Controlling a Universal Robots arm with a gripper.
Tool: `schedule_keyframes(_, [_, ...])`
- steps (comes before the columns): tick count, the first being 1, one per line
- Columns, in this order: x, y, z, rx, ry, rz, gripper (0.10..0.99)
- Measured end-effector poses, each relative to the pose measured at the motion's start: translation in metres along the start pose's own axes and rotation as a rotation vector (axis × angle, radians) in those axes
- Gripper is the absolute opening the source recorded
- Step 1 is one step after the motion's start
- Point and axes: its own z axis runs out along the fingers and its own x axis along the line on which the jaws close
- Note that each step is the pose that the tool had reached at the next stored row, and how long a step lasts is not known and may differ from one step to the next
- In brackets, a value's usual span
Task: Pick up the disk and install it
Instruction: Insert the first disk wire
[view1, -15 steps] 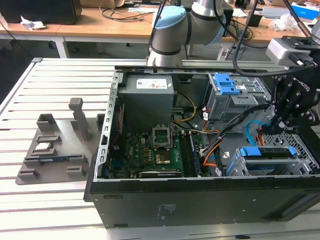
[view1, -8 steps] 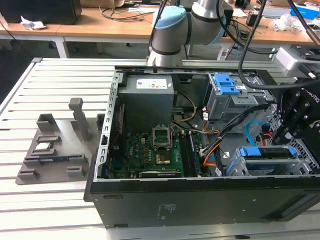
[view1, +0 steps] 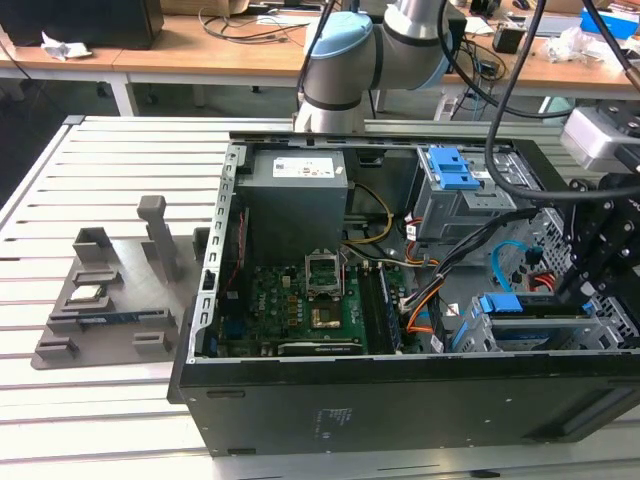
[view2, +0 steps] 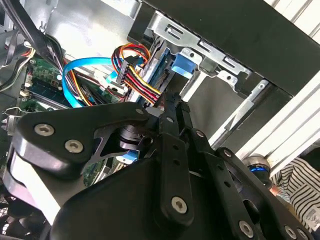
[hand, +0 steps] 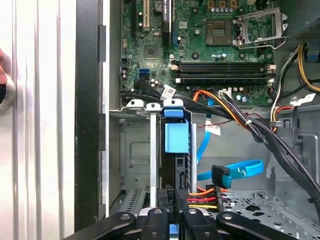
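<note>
The disk (view1: 530, 305) stands on edge in the metal drive bay at the exterior view's right corner of the open computer case, its blue side rail (hand: 176, 136) uppermost. In both wrist views my gripper (hand: 173, 216) is at the disk's rear end, the black fingers (hand: 155, 222) shut together, not around it. The same blue rail (view2: 182, 67) lies just past my gripper (view2: 170, 102), beside the bay's steel frame. From the exterior view my gripper (view1: 582, 285) reaches down into the case over the bay.
Red, yellow and orange power wires (hand: 205, 197) and a blue data cable (hand: 235, 170) lie right beside the bay. The motherboard (view1: 300, 300) and power supply (view1: 295, 195) occupy the case's other half. A grey fixture (view1: 100, 300) sits outside. A striped sleeve (view2: 300, 185) is close to the case.
</note>
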Motion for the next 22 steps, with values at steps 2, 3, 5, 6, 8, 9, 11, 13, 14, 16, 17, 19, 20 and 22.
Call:
schedule_keyframes(2, [0.0020,0.0000,0.0002,0.000,0.0000,0.000,0.169])
schedule_keyframes(3, [0.0031,-0.0001,0.0003,0.000,0.0000,0.000,0.169])
schedule_keyframes(5, [0.0053,-0.0001,0.0004,0.000,0.0000,0.000,0.169])
schedule_keyframes(6, [0.0061,-0.0002,0.0005,0.000,0.0000,0.000,0.169])
schedule_keyframes(8, [0.0090,-0.0002,0.0008,0.000,0.0000,0.000,0.169])
schedule_keyframes(9, [0.0103,-0.0003,0.0009,0.000,0.0000,0.000,0.169])
schedule_keyframes(11, [0.0164,-0.0005,0.0013,0.000,0.0001,0.000,0.169])
schedule_keyframes(13, [0.0175,-0.0006,0.0019,0.000,0.0001,0.000,0.169])
schedule_keyframes(14, [0.0146,-0.0004,0.0019,0.000,-0.0001,0.000,0.169])
schedule_keyframes(16, [0.0029,-0.0001,0.0015,0.000,-0.0001,0.000,0.169])
schedule_keyframes(17, [-0.0007,0.0000,0.0014,0.000,0.0000,0.000,0.169])
schedule_keyframes(19, [-0.0118,-0.0002,0.0019,0.000,0.0000,0.000,0.169])
schedule_keyframes(20, [-0.0132,-0.0006,0.0024,0.000,0.0000,0.000,0.169])
schedule_keyframes(22, [-0.0146,-0.0025,0.0044,0.000,-0.0003,0.000,0.169])
